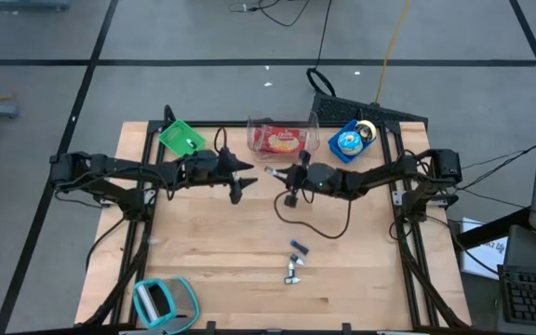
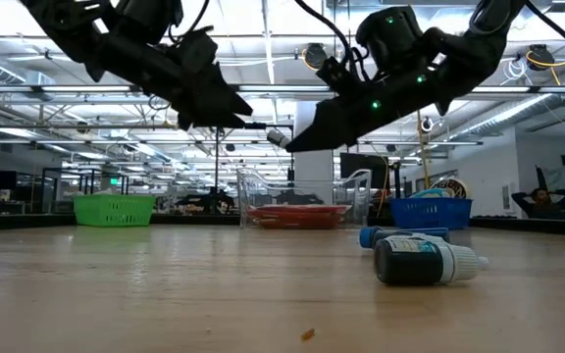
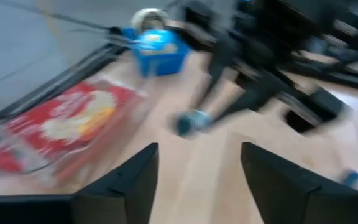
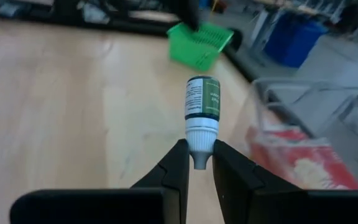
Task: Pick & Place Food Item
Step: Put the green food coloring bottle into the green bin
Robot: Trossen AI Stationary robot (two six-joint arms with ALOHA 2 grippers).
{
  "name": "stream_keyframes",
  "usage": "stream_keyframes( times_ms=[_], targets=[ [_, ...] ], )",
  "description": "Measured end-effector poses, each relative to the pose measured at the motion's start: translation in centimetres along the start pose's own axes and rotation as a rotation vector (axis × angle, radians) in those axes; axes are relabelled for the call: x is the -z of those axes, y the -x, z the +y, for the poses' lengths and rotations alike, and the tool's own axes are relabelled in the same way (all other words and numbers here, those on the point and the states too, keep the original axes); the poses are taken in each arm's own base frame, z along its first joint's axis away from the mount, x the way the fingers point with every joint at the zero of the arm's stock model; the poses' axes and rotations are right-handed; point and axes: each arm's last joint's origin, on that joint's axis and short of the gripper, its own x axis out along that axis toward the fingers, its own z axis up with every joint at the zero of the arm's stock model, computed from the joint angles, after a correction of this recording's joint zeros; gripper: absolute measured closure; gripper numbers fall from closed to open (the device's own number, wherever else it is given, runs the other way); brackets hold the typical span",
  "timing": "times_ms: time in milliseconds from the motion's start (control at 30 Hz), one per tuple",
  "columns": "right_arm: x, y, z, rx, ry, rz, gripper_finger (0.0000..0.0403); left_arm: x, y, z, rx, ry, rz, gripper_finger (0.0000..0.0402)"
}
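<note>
A red food packet point(image 1: 282, 140) lies inside a clear tub point(image 1: 311, 126) at the table's far edge, also seen in the left wrist view point(image 3: 67, 124). Just in front of the tub, my right gripper point(image 4: 199, 155) is shut on a small dropper bottle point(image 4: 202, 102) with a dark green label and a white cap. It hangs above the table's middle point(image 1: 282, 175). My left gripper point(image 3: 197, 158) faces it from the left point(image 1: 245, 179), open, with nothing between its fingers. My right gripper pinches the bottle's white cap end point(image 4: 201, 140) between its two fingertips. The fingers lie nearly level and point toward the table's left, along the bottle. The bottle sticks out past the fingertips, base leading, clear of the table.
A green basket point(image 1: 182, 140) stands at the far left and a blue basket point(image 1: 350, 141) with a round item at the far right. Two more small bottles point(image 1: 298, 247) point(image 1: 293, 274) lie near the table's front middle. A teal object point(image 1: 161, 302) sits at the near left corner.
</note>
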Motion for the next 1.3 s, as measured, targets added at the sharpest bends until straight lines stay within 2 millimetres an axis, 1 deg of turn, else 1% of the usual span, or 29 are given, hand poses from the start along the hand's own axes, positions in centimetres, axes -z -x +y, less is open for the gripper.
stream_keyframes(
  times_ms=[100,233,367,567,833,933,1133,1300],
  targets=[
    [-0.6,-0.1,-0.4,0.0,-0.017,-0.062,0.0357,0.0,0.0,-0.4,0.07,-0.079,0.006,0.0147],
    [-1.3,0.0,-0.4,-0.049,-0.02,-0.148,0.0357,-0.2,0.0,-0.5,0.045,-0.11,-0.027,0.0134],
    [-1.5,0.0,-0.5,-0.061,-0.017,-0.171,0.0357,-0.8,0.0,-0.5,0.024,-0.127,-0.088,0.0133],
    [-1.6,0.1,-0.2,-0.069,-0.012,-0.179,0.0357,-1.0,0.1,-0.4,-0.016,-0.145,-0.115,0.0133],
    [-2.1,0.3,0.4,-0.103,0.03,-0.23,0.0357,-1.2,0.1,-0.6,0.049,-0.113,-0.135,0.0133],
    [-2.1,0.3,0.4,-0.106,0.031,-0.231,0.0357,-1.1,-0.4,-0.6,0.07,-0.076,-0.149,0.0133],
    [-2.2,0.4,0.7,-0.132,0.027,-0.235,0.0357,0.2,-2.1,-0.6,0.069,-0.034,-0.128,0.0133],
    [-2.2,0.5,1.1,-0.142,0.031,-0.237,0.0357,0.1,-2.4,-0.6,0.08,-0.037,-0.16,0.0133]
  ],
)
